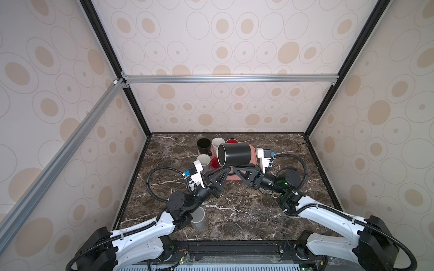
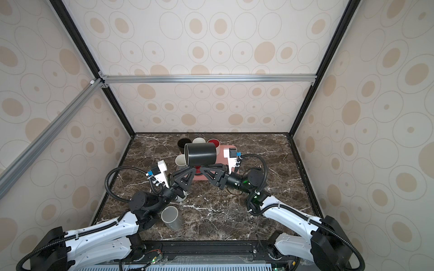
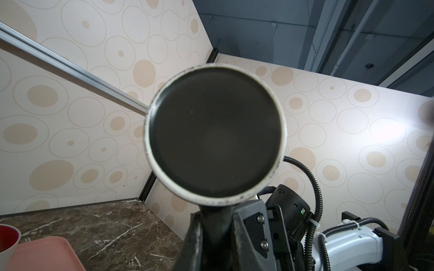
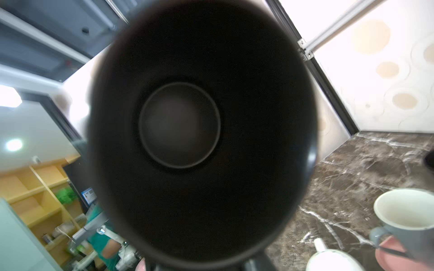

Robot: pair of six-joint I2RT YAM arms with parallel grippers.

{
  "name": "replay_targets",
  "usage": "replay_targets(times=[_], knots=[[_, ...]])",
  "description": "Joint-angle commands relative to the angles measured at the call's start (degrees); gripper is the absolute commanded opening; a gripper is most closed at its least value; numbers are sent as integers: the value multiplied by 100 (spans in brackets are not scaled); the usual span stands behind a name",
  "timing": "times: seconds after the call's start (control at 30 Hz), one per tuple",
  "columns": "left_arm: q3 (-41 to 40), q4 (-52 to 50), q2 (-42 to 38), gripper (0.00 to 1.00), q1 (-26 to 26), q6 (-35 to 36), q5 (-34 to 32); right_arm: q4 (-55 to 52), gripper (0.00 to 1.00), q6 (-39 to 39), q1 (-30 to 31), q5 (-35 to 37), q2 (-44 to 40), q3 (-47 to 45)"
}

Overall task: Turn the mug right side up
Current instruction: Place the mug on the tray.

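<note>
In both top views the black mug (image 1: 234,153) (image 2: 200,153) hangs on its side above the pink tray, mouth to the right and handle underneath. My left gripper (image 1: 226,169) (image 2: 194,168) is shut on the handle from the lower left. My right gripper (image 1: 233,168) (image 2: 200,167) reaches in from the right, its fingers drawn together at the same spot under the mug. The left wrist view shows the mug's white-ringed base (image 3: 216,138) with the handle between my fingers. In the right wrist view the mug's dark inside (image 4: 180,124) hides the jaws.
The pink tray (image 1: 252,150) sits at the back of the marble table. Several upright mugs stand on and beside it: black (image 1: 203,144), white (image 1: 217,142), red-lined (image 1: 232,141), cream (image 1: 203,162). A grey mug (image 1: 198,219) stands by my left arm near the front.
</note>
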Motion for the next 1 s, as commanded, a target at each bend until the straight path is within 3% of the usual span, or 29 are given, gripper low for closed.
replay_targets(times=[0.0,0.03,0.13,0.17,0.2,0.27,0.33,0.53,0.57,0.8,0.97], knots=[[236,598,-137,0,27,-51,-75,220,9,62,64,-115,-41,149],[241,577,-139,0,27,-58,-84,155,2,33,64,-88,-63,143],[263,373,-176,0,27,-105,-208,-114,0,-101,66,22,-177,137],[254,302,-200,4,22,-118,-278,-223,0,-172,81,34,-241,141],[254,181,-226,15,26,-147,-356,-361,0,-238,81,82,-291,148],[212,46,-283,46,28,-148,-463,-722,0,-412,82,275,-455,134],[184,-113,-342,67,26,-167,-532,-1119,0,-580,76,479,-608,130],[0,-524,-633,90,22,-153,-793,-2248,0,-1084,80,851,-892,233],[-52,-567,-709,99,25,-156,-838,-2403,0,-1136,83,901,-919,251],[-291,-1298,-1360,99,24,46,-1286,-4299,0,-2008,79,1692,-989,602],[-419,-1939,-1790,100,24,225,-1639,-5920,0,-2916,71,2739,-608,1192]])
